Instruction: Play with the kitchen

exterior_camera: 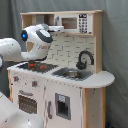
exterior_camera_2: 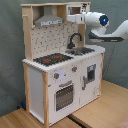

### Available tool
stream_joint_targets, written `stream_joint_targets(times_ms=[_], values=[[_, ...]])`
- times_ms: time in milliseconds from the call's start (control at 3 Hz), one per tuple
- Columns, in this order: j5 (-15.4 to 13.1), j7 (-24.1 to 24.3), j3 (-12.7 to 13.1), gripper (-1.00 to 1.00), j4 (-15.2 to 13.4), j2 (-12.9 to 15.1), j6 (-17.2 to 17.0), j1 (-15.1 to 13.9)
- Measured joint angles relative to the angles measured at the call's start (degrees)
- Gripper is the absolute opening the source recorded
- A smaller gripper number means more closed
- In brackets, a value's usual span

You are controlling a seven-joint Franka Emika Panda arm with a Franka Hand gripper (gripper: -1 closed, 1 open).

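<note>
Pincer (exterior_camera_2: 70, 18) and wrist reach up in front of the top shelf of the kitchen (exterior_camera_2: 60, 65), near the microwave (exterior_camera: 75, 23), and in both exterior views the fingers are too hidden to tell whether they are spread or pressed together. Nothing shows in its grip. The kitchen stands on a wooden floor (exterior_camera_2: 105, 107), its hob (exterior_camera: 34, 65), sink (exterior_camera: 72, 73) and tap (exterior_camera: 84, 59) well below the pincer.
</note>
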Motion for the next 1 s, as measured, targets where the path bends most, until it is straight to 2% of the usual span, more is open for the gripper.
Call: stream_joint_targets(times_ms=[667,1000], values=[[0.00,-0.01,0.63,-1.00,0.75,0.98,-0.42,-0.03],[0.00,-0.01,0.66,1.00,0.79,1.03,-0.46,-0.03]])
